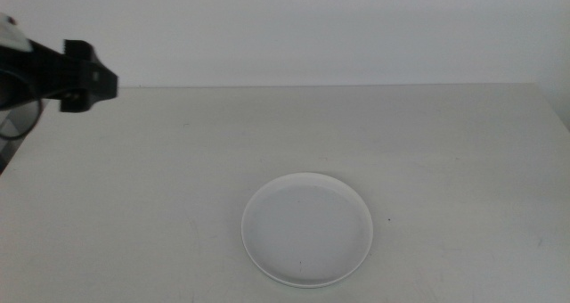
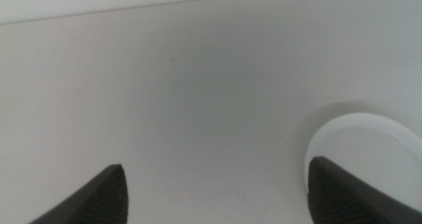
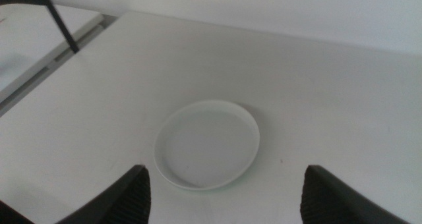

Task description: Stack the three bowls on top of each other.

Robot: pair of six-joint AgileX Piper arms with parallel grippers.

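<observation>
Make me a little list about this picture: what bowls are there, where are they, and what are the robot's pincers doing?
bowls seen: one white bowl; no grey-blue or pale green bowl in view
bowl place: on the table, near the front, upright, empty
stacked: nothing on it yet
left pincer: open, holding nothing, above the table, bowl beside one finger
right pincer: open, holding nothing, above the bowl's near side
</observation>
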